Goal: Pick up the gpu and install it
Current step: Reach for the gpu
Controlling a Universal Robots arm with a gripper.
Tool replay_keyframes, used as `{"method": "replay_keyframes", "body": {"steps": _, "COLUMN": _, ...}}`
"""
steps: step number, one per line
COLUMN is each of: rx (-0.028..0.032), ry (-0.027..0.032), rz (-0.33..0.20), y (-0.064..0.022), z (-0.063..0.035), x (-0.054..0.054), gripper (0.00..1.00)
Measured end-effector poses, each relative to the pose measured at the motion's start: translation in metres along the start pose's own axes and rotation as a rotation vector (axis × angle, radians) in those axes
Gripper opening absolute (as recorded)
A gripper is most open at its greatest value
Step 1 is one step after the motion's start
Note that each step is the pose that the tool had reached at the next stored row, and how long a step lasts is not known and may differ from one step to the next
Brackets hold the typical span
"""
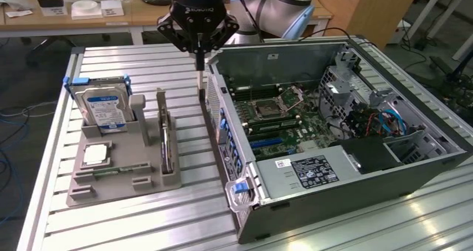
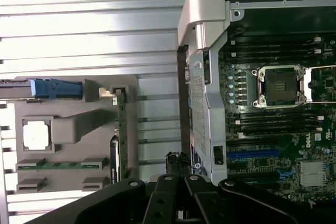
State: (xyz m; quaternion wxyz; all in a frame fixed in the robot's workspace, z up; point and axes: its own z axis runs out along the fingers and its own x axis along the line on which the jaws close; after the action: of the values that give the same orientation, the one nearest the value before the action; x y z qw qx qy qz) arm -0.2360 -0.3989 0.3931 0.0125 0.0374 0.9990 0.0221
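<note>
Gpu (image 1: 166,148) stands on edge in slot of grey tray (image 1: 127,151), between two uprights, not gripped. Gripper (image 1: 199,83) pressed fully closed, holding nothing, over table (image 1: 148,68) strip between tray and open computer case (image 1: 414,170), close to case's rear wall. Tray also holds blue-labelled hard drive (image 1: 103,108) upright, processor chip (image 1: 96,154) flat, memory stick (image 1: 111,172). Case holds motherboard (image 1: 277,115), power supply (image 1: 314,170).

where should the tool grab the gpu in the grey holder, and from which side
Best bet: grip the gpu by its top long edge, mid-length, coming straight down. It stands on edge in a slot of the grey holder, so its lower edge is boxed in and the top is free; pinch across the two flat faces.
</note>
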Motion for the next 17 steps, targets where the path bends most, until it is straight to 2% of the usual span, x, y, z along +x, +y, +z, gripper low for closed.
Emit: {"method": "replay_keyframes", "body": {"steps": 17, "rx": 0.0000, "ry": 0.0000, "rz": 0.000, "y": -0.0018, "z": -0.0006, "x": 0.024, "gripper": 0.11}}
